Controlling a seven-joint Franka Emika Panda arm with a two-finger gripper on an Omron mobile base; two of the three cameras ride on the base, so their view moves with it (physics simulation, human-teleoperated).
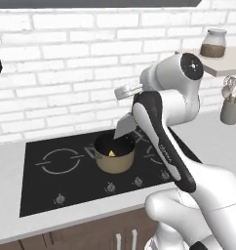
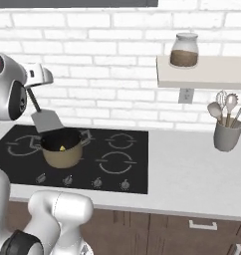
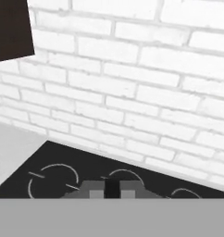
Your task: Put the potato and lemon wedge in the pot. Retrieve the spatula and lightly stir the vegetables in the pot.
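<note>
Tool (image 2: 29, 85) clamped on spatula (image 2: 47, 121), blade above pot (image 2: 62, 155) back rim; lemon wedge (image 2: 62, 148) inside.

The pot (image 1: 115, 155) is round, squat and tan-beige, with a dark inside and short grey side handles; it stands upright on the black cooktop (image 1: 51, 183), on a front burner ring. Inside it, on the dark bottom, lies the lemon wedge (image 1: 112, 154), a tiny bright yellow piece far smaller than the pot's mouth. The potato cannot be made out in the pot. The spatula (image 2: 47, 121) has a flat grey blade on a thin dark shaft; it hangs blade-down, tilted, its blade just above the pot's rear rim.
</note>
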